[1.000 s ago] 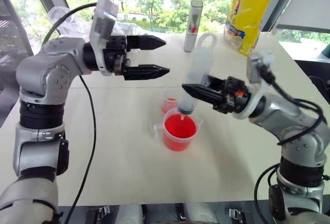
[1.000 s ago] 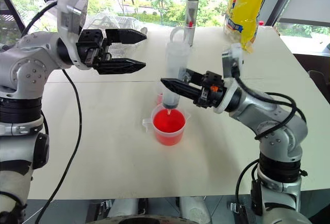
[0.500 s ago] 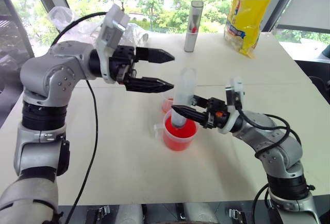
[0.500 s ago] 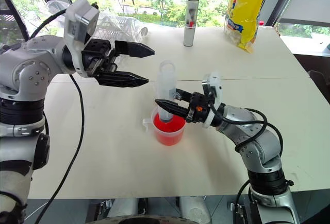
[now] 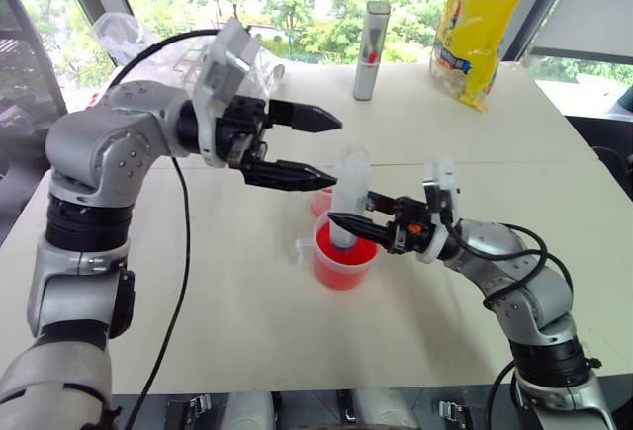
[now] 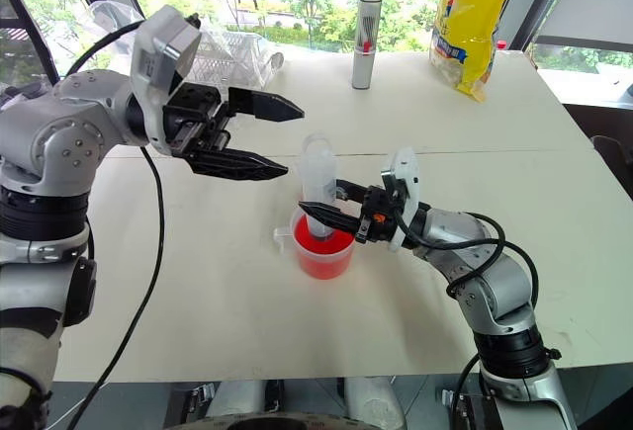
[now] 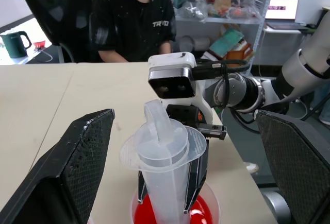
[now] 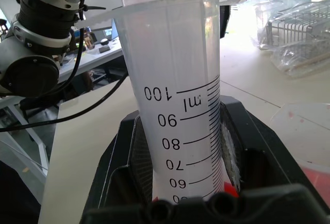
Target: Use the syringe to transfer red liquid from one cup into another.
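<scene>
My right fingers (image 6: 331,220) have lowered the gripped syringe (image 6: 317,188) into the measuring cup (image 6: 323,249); left fingers (image 6: 272,135) spread, ready to draw.

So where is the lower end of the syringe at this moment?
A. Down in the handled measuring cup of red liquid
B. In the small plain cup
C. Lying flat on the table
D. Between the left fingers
A: the syringe, gripped upright by the right gripper, dips into the measuring cup of red liquid.
</scene>
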{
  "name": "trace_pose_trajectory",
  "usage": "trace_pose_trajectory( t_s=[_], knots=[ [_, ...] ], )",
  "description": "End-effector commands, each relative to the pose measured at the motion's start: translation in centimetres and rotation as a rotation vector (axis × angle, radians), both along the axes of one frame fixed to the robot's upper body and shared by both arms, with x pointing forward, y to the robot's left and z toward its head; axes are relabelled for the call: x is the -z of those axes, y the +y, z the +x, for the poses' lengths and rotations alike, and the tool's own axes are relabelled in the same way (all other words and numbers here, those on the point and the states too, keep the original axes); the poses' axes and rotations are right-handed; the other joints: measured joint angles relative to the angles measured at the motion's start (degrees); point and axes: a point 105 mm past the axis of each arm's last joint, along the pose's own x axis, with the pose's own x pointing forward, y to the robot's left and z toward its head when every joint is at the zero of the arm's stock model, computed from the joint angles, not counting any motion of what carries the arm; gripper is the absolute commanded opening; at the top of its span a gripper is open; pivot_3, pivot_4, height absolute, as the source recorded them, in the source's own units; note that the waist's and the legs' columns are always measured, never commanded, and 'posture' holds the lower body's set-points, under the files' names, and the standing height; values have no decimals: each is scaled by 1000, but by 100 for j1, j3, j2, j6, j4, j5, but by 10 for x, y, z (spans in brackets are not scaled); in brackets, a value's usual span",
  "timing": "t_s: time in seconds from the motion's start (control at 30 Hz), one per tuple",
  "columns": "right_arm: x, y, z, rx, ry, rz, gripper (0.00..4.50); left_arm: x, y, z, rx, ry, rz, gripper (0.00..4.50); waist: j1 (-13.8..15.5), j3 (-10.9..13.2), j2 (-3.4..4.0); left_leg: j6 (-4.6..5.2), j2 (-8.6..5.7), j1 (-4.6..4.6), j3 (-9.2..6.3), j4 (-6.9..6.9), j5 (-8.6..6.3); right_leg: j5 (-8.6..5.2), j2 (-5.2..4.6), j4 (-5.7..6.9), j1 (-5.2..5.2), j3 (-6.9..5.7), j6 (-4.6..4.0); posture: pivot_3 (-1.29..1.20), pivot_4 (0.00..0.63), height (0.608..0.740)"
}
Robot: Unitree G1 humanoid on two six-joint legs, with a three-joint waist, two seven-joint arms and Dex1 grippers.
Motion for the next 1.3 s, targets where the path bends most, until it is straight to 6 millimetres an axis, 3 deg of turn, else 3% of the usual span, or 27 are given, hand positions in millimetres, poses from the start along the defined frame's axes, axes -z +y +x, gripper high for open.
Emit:
trace_pose_trajectory(
  t_s=[0.03, 0.87, 1.17, 1.3],
  knots=[
    [-7, 1, -2, -15, -44, 4, 1412, -3, -2, -7, 26, -29, 14, 4500, 0, 0, 0, 0, 0, 0, 0, 0, 0, 0, 0, 0, 0, 0, 0, 0, 150, 740],
    [-10, 1, -4, -29, -63, -17, 1412, 18, -16, -15, 138, 66, 51, 4500, 3, 0, 0, 0, 0, 0, -1, 5, 0, 0, 1, 2, 2, 0, 0, 0, 150, 740],
    [-9, 3, -6, -40, -64, -26, 1412, 21, -20, -13, 159, 96, 49, 208, 4, 0, 0, 0, -1, 1, -2, 6, 0, 0, 2, 5, 2, 0, 0, 0, 150, 740],
    [-8, 3, -7, -42, -63, -27, 1412, 21, -20, -11, 158, 98, 51, 39, 7, 0, 0, 0, -1, 0, -1, 10, 0, 0, 1, 5, 3, 0, 0, 0, 150, 740]
  ],
)
